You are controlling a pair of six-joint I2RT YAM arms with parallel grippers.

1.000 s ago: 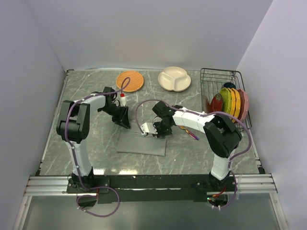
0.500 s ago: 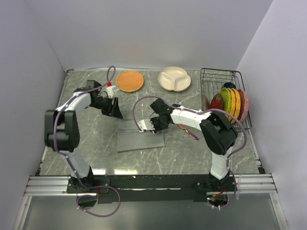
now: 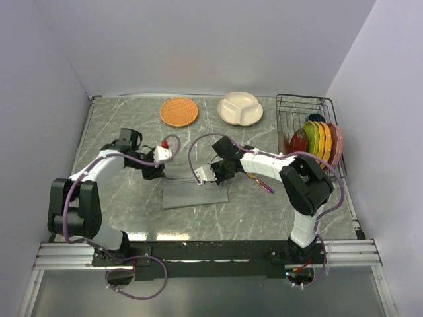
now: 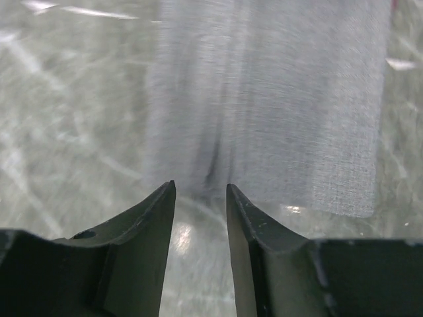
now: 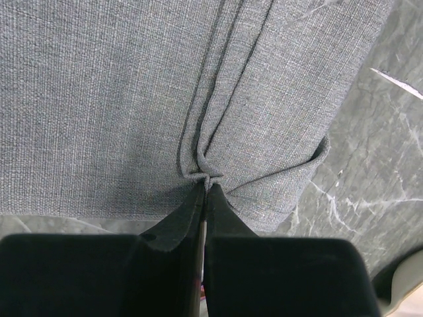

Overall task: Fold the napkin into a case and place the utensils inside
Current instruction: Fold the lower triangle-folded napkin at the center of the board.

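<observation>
The grey napkin (image 3: pixel 195 197) lies mid-table as a folded oblong. My right gripper (image 3: pixel 211 174) is at its far edge, shut on a bunched pleat of the napkin (image 5: pixel 99 99); the closed jaws (image 5: pixel 206 183) pinch the layered hem. My left gripper (image 3: pixel 158 172) hovers by the napkin's left end. In the left wrist view the left gripper (image 4: pixel 201 187) is open, nothing between its fingers, with the napkin (image 4: pixel 264 99) just ahead on the marble. The purple knife (image 3: pixel 266 187) lies right of the napkin beside the right forearm. The spoon is hidden.
An orange woven mat (image 3: pixel 179 111) and a cream divided plate (image 3: pixel 240 108) lie at the back. A wire dish rack (image 3: pixel 299 105) with several coloured plates (image 3: pixel 317 139) stands at the right edge. White walls enclose the table.
My left gripper came off the napkin's far left corner, rose a little and shifted slightly left beside its left end. The right gripper stayed shut on the hem, and the napkin now looks about as wide as before.
</observation>
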